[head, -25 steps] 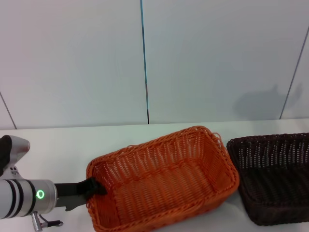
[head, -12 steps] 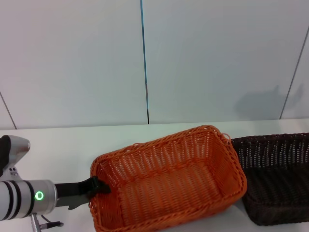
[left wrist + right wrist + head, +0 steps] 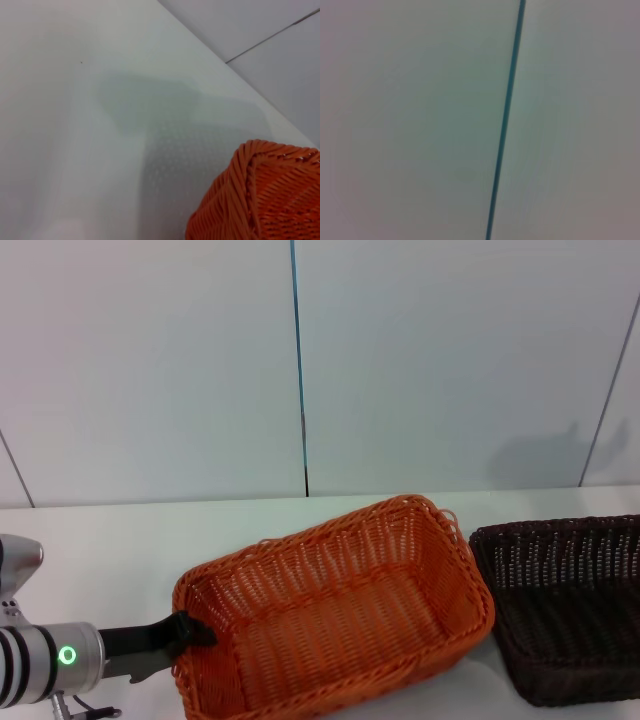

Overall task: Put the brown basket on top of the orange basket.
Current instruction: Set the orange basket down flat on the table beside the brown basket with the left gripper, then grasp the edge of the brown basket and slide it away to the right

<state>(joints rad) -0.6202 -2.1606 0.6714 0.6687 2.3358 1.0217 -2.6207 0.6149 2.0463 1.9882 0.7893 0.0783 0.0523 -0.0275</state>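
The orange basket is in the middle of the head view, one corner of it showing in the left wrist view. My left gripper is shut on the rim of its left short side and holds it slightly tilted. The brown basket stands on the white table at the right, just beside the orange basket's right end and partly cut off by the picture's edge. My right gripper is out of view; the right wrist view shows only a pale wall with a dark seam.
The white table stretches to the left and behind the baskets up to a pale wall with a dark vertical seam. The left wrist view shows bare table surface beside the orange basket.
The orange basket first swung right against the brown basket, then came back left; my left arm has drawn back to the left with it. The brown basket has not moved.
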